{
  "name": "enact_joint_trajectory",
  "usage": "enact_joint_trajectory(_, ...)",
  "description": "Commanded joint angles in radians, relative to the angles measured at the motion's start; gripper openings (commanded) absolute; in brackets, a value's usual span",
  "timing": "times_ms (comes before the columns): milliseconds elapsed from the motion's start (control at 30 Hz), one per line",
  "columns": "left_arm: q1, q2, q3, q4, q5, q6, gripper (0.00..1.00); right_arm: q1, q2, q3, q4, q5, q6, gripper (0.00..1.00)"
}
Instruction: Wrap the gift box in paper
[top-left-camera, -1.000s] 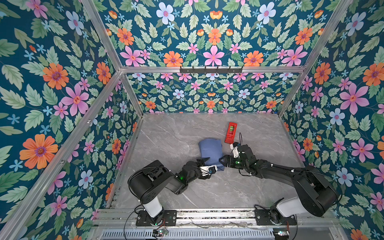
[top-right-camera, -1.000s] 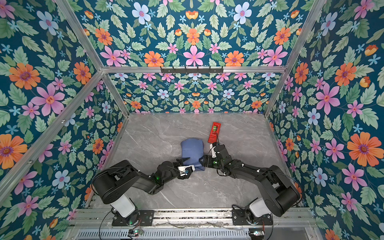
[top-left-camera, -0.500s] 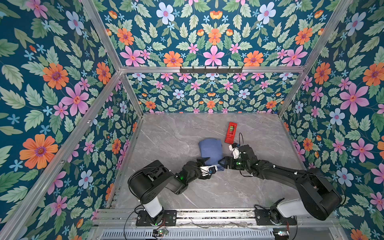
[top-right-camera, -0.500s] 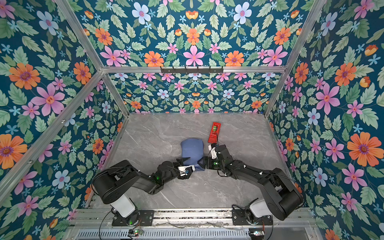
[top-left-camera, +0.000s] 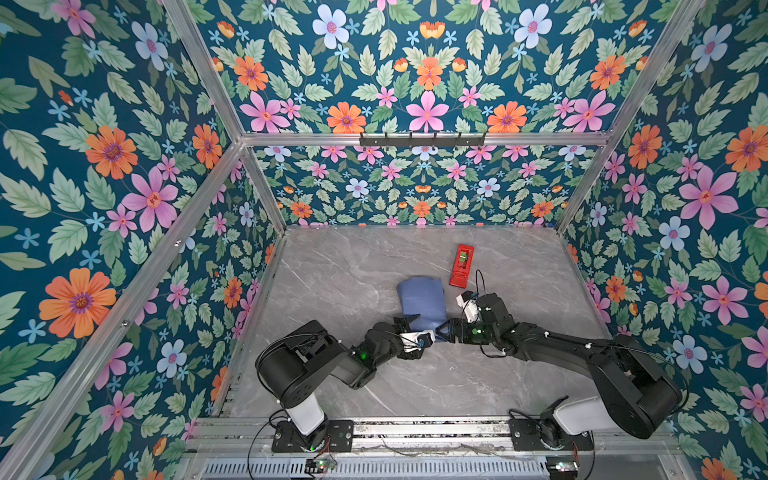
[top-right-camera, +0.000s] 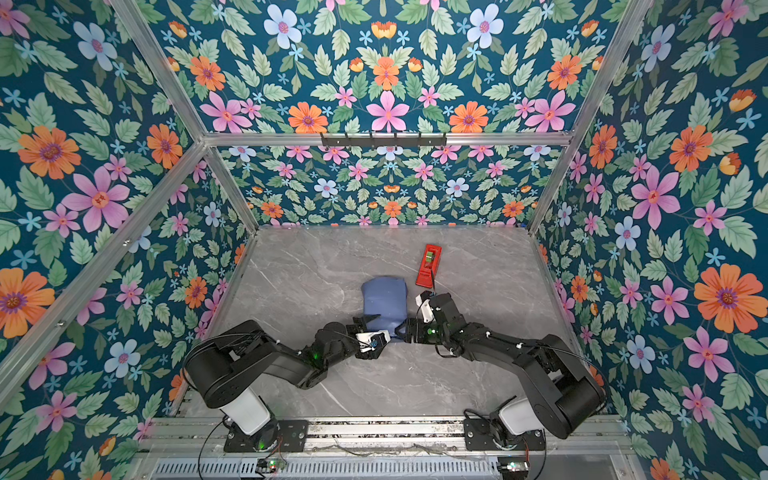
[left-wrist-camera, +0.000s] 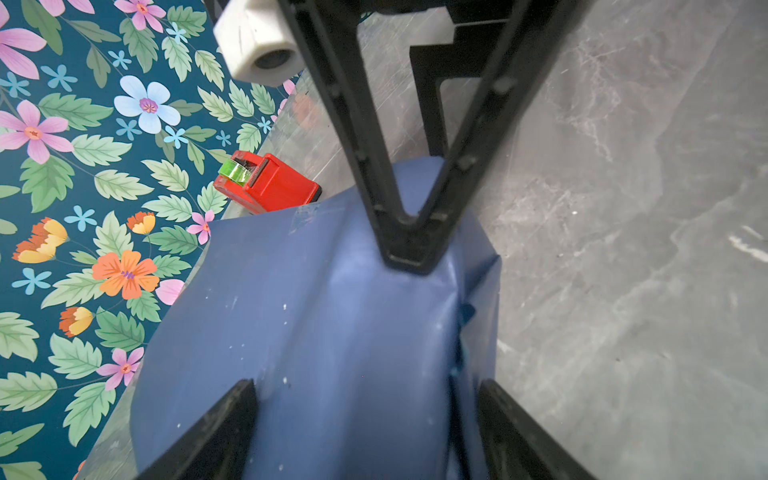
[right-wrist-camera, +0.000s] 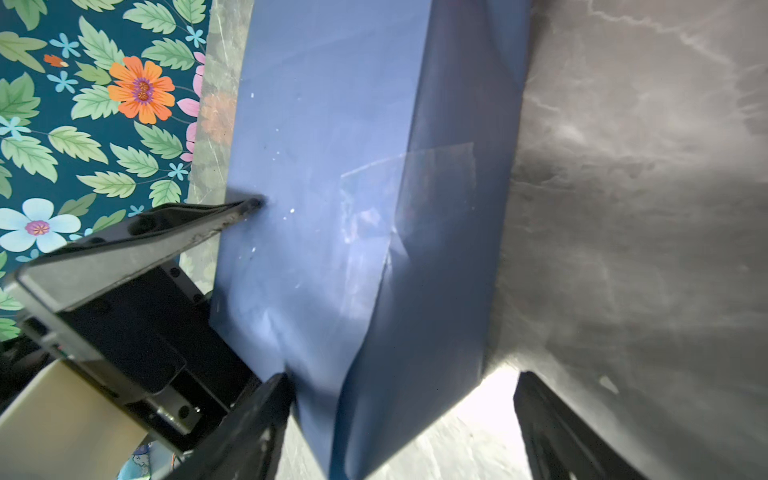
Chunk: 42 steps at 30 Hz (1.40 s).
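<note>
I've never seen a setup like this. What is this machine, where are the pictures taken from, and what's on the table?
The machine is two black robot arms, mounted at the near edge of a grey table inside flowery walls. Two wide pictures look down from overhead. The two close-ups come from a camera on each wrist. On the table lie a bundle wrapped in blue paper, its contents hidden, and a red tape dispenser beside it. The left gripper and right gripper meet at the paper's near end, jaws spread wide around it.
</note>
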Motion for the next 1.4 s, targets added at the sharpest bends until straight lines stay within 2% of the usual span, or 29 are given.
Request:
enact_joint_trajectory(0, 0.001, -0.004, -0.003, -0.045, -0.011, -0.016, 0.88, 0.002, 0.006, 0.001, -0.022, 0.031, -0.008, 0.84)
enact_joint_trajectory(200, 0.002, -0.008, -0.003, -0.029, -0.032, -0.022, 0.88, 0.000, 0.011, 0.023, -0.038, 0.029, -0.011, 0.83)
enact_joint_trajectory(367, 0.002, -0.005, -0.003, -0.029, -0.036, -0.019, 0.82, 0.001, -0.005, 0.030, -0.013, -0.022, -0.015, 0.84)
enact_joint_trajectory(533, 0.002, 0.000, -0.003, -0.029, -0.034, -0.017, 0.80, 0.000, -0.014, 0.026, 0.034, -0.082, -0.012, 0.85)
enact_joint_trajectory(767, 0.001, 0.000, -0.005, -0.031, -0.034, -0.017, 0.80, 0.001, 0.011, 0.007, 0.028, -0.044, -0.014, 0.84)
enact_joint_trajectory(933, 0.002, 0.001, -0.007, -0.034, -0.033, -0.014, 0.81, -0.008, 0.016, 0.012, -0.044, 0.023, -0.011, 0.78)
enact_joint_trajectory(1133, 0.001, 0.008, -0.002, -0.035, -0.032, -0.008, 0.82, -0.010, 0.009, 0.027, -0.064, 0.010, -0.016, 0.77)
enact_joint_trajectory(1367, 0.002, 0.011, 0.000, -0.041, -0.027, -0.006, 0.77, -0.010, -0.043, 0.044, -0.070, -0.037, -0.055, 0.81)
